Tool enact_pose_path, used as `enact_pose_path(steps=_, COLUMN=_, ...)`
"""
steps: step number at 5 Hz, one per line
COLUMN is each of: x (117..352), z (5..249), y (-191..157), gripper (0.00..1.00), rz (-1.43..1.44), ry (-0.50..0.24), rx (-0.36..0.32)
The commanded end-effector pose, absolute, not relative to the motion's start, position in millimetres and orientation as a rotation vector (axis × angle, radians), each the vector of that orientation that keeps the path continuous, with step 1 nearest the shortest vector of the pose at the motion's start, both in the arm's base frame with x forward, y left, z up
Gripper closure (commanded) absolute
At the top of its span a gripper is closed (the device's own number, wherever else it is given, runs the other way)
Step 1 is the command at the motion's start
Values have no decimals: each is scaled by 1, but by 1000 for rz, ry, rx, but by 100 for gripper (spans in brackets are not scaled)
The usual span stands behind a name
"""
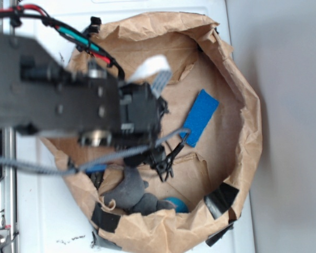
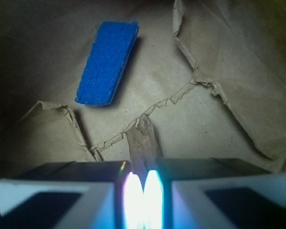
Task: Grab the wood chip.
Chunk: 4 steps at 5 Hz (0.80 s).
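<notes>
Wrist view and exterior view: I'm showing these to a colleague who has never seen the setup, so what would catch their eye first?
Probably the blue block, bright against the crumpled brown paper bag lining the workspace. Next, the tool at the bottom of the wrist view, its fingers nearly together with the tan wood chip poking out between them. In the exterior view, the black arm covers the left half.
</notes>
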State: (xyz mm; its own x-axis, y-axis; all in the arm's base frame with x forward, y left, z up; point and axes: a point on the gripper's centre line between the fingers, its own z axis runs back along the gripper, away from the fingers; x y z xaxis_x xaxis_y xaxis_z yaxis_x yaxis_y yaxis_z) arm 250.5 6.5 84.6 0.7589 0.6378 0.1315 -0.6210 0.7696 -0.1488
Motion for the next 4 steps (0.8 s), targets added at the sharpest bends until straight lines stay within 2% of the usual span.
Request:
enact_pose_path(steps=1, x=252, z=73, y=21, gripper=0, rz=622, ry=-78, rx=-258)
enact_pose_path(steps=2, x=253, z=56, y=24, gripper=0, rz=629, ry=-93, rx=-183)
enact_pose_path(steps=4, x=261, z=31, y=4, gripper=0, rz=618, ry=-62, rx=-91)
